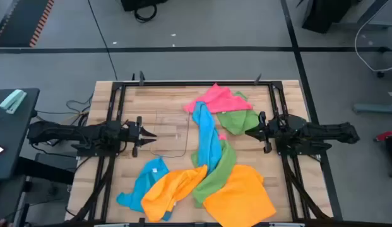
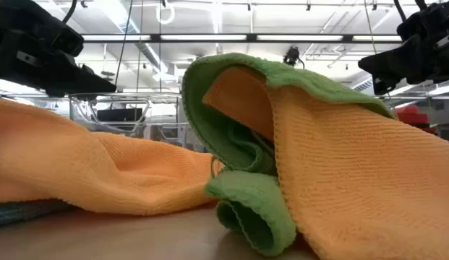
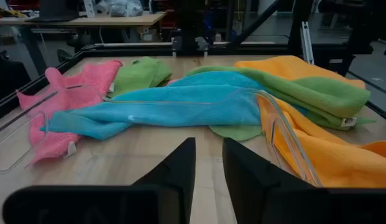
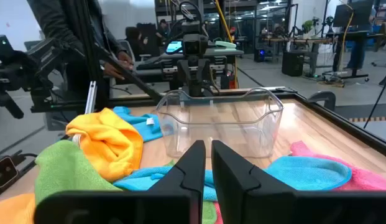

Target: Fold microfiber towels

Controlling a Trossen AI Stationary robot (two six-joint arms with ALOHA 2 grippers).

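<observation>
Several microfiber towels lie loosely heaped on the wooden table. A pink one (image 1: 216, 98) and a green one (image 1: 238, 120) are at the far right. A long sky blue one (image 1: 206, 135) runs toward the near edge over another green one (image 1: 216, 173). Two orange ones (image 1: 241, 192) (image 1: 170, 189) and a second blue one (image 1: 140, 184) lie at the near edge. My left gripper (image 1: 147, 133) (image 3: 209, 144) hovers at the left by the clear tray, narrowly open with nothing between its fingers. My right gripper (image 1: 252, 129) (image 4: 207, 148) hovers shut by the green towel on the right.
A small clear plastic tray (image 1: 173, 135) (image 4: 220, 127) stands left of centre, between the two grippers. Black frame rails (image 1: 113, 126) run along the table's sides. Bare wood (image 1: 158, 101) shows at the far left. A person (image 4: 68, 31) stands beyond the table's left side.
</observation>
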